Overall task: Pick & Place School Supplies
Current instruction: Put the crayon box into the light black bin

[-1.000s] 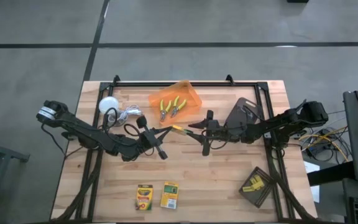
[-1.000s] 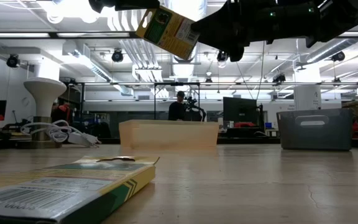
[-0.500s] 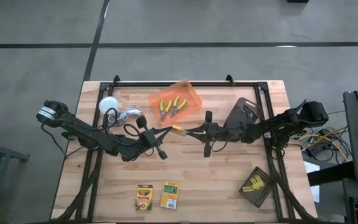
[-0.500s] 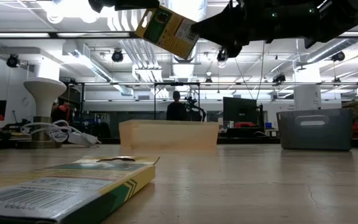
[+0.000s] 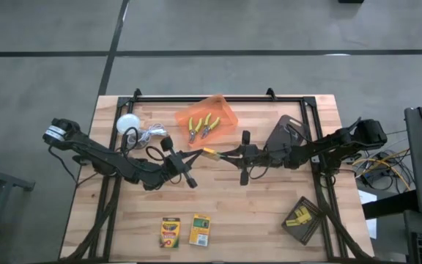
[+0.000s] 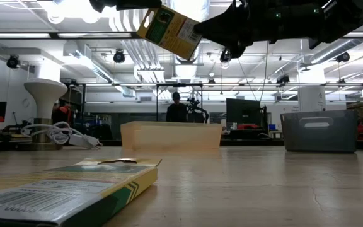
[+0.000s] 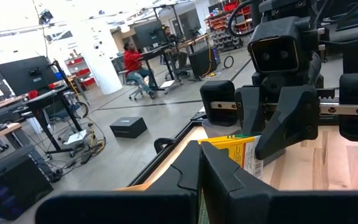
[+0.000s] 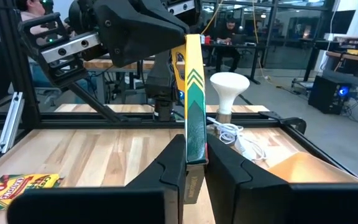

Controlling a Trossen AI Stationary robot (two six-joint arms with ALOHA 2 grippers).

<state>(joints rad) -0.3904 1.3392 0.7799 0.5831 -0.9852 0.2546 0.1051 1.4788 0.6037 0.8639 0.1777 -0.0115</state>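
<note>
One crayon box [image 5: 209, 152] was held above mid-table, clamped at opposite ends by the left gripper [image 5: 196, 155] and right gripper [image 5: 223, 153], two more crayon boxes [image 5: 170, 232] were laid flat at the near edge, two yellow-handled pliers [image 5: 203, 126] were seen in the orange bin [image 5: 226, 114].
</note>
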